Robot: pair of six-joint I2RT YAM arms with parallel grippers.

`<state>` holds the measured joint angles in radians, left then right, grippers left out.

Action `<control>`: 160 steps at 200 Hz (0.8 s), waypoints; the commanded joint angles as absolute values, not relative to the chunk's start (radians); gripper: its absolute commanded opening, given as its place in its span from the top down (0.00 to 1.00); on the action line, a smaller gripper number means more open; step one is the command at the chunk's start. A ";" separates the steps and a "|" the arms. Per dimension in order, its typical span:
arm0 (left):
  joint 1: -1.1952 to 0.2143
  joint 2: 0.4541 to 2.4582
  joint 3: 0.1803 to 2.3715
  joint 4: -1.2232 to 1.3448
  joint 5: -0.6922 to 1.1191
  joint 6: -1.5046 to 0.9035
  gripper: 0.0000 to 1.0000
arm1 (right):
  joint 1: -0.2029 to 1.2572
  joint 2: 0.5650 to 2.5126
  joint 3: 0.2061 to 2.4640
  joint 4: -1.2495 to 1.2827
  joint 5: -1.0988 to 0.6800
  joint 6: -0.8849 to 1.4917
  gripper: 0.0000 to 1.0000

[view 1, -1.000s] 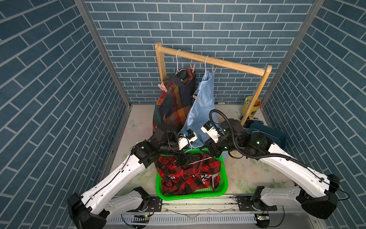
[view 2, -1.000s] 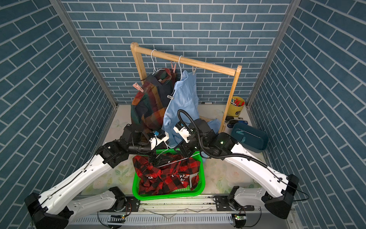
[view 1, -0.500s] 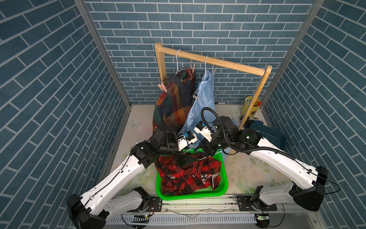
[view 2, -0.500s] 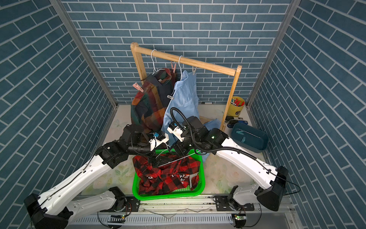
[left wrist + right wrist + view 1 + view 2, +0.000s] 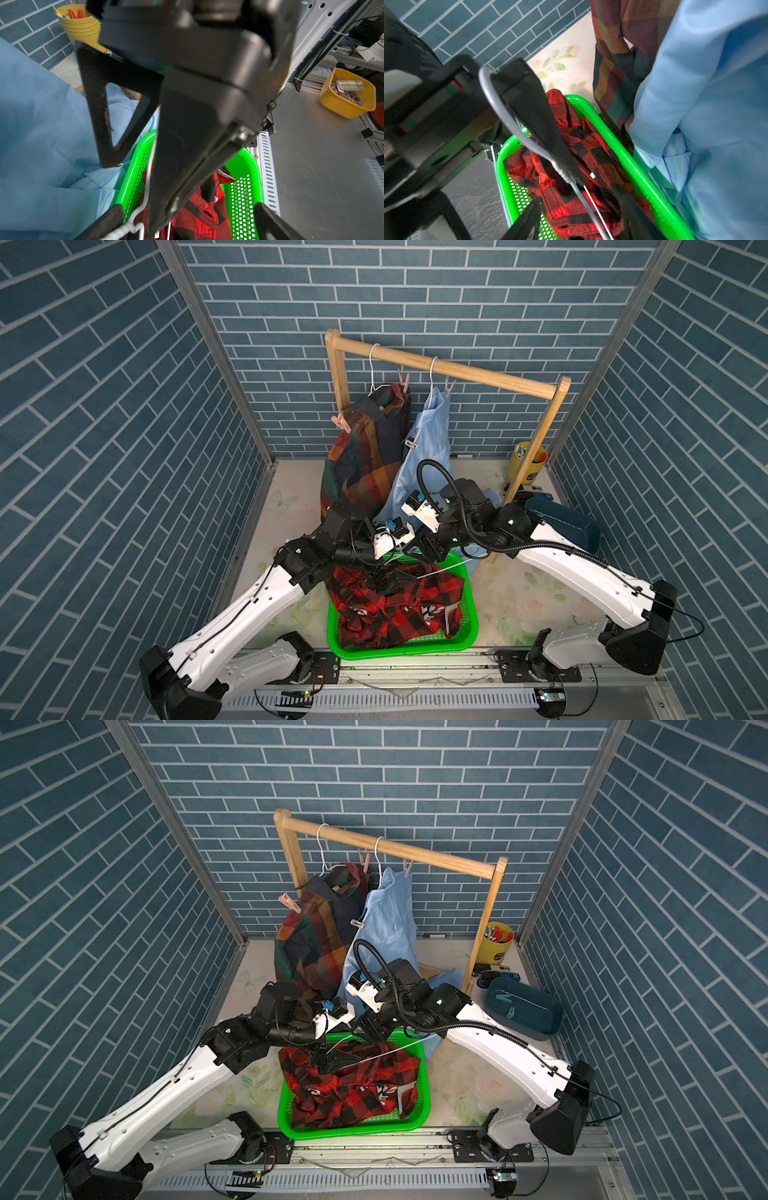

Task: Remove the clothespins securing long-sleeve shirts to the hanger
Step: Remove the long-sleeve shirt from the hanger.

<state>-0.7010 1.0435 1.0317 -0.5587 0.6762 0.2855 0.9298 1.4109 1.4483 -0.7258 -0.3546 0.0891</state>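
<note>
A dark plaid shirt [image 5: 365,456] and a light blue shirt [image 5: 428,448] hang on the rack. Pink clothespins [image 5: 340,423] [image 5: 403,381] grip the plaid one; pale clothespins [image 5: 410,443] [image 5: 448,384] grip the blue one. The red-and-black check shirt [image 5: 395,610] lies in the green basket [image 5: 469,626] with a white wire hanger [image 5: 440,570] in the air above it. My left gripper [image 5: 388,578] [image 5: 187,224] stands open well above this shirt, the hanger's twisted neck [image 5: 128,226] by one finger. My right gripper [image 5: 419,560] [image 5: 581,220] is open; the hanger wire [image 5: 591,207] runs untouched between its fingers.
The wooden rack [image 5: 449,369] stands at the back. A yellow cup of pens [image 5: 530,460] sits by its right post. A dark blue bin [image 5: 528,1011] at the right holds a teal clothespin [image 5: 509,1009]. Blue shirt fabric drapes against the basket's far rim.
My right arm has swung left, closer to the left gripper over the basket, and its jaws have widened. The left arm has stayed where it was.
</note>
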 commanded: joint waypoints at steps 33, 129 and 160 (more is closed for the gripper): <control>-0.706 1.026 1.038 -0.593 0.679 0.301 0.00 | 0.926 1.476 1.463 -0.735 -0.444 -0.004 0.42; -0.706 1.048 1.053 -0.590 0.666 0.299 0.00 | 0.925 1.512 1.441 -0.707 -0.560 0.033 0.65; -0.706 1.055 1.060 -0.591 0.666 0.299 0.00 | 0.926 1.526 1.437 -0.699 -0.570 0.037 0.69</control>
<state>-0.7010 1.0462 1.0328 -0.5785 0.6670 0.2893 0.9260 1.5059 1.4464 -0.7155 -0.5247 0.0555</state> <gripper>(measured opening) 0.996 0.331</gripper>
